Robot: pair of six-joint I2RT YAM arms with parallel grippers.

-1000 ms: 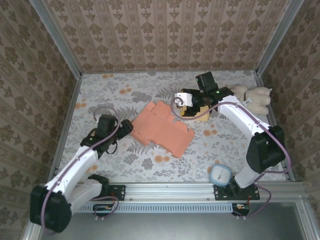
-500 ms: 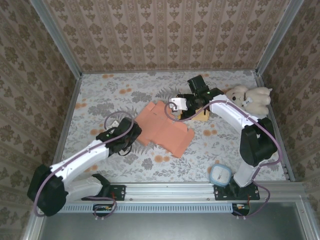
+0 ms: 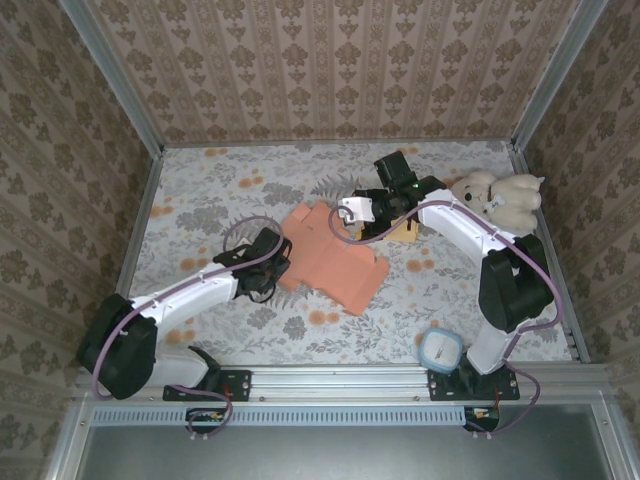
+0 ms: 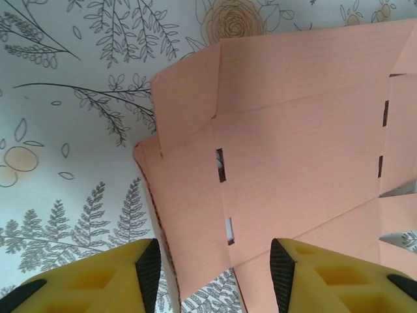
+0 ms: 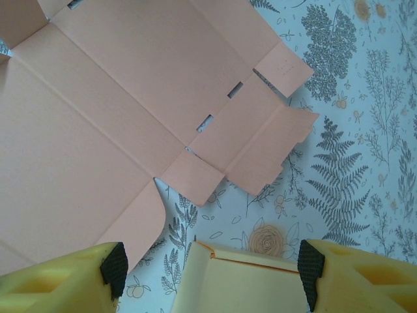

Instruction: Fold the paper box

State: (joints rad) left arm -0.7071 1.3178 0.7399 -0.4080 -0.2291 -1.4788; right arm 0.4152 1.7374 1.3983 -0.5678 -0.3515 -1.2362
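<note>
Your left pincer [image 4: 214,264] stands released. Its yellow fingers [image 4: 104,280] are parted, and the near-left corner of the paper box [image 3: 335,255] lies in the gap between them, with neither pad visibly pressing on it. From above, you see the left arm reaching low from its base at the near left. Its forearm stretches rightward across the table [image 3: 210,190], and the wrist brings the pincer to the left edge of the sheet.

The paper box is a flat, unfolded salmon-pink sheet. It lies near the middle of the flowered table, slanting from far left to near right, with its flaps and slots spread open.

Your right arm rises from its base at the near right and bends at a high elbow by the right wall. It then runs back and leftward, and the wrist tips the right pincer [image 3: 358,215] down over the sheet's far-right edge. That pincer is released too, its fingers wide apart and gripping nothing. A cream block [image 3: 407,232] lies on the table below them, just beside the sheet's flaps. One finger is clear of it; you cannot tell whether the other touches it.

Further right, a teddy bear [image 3: 500,195] sits in the far corner, and a round blue-rimmed tub [image 3: 442,350] rests by the right arm's base.
</note>
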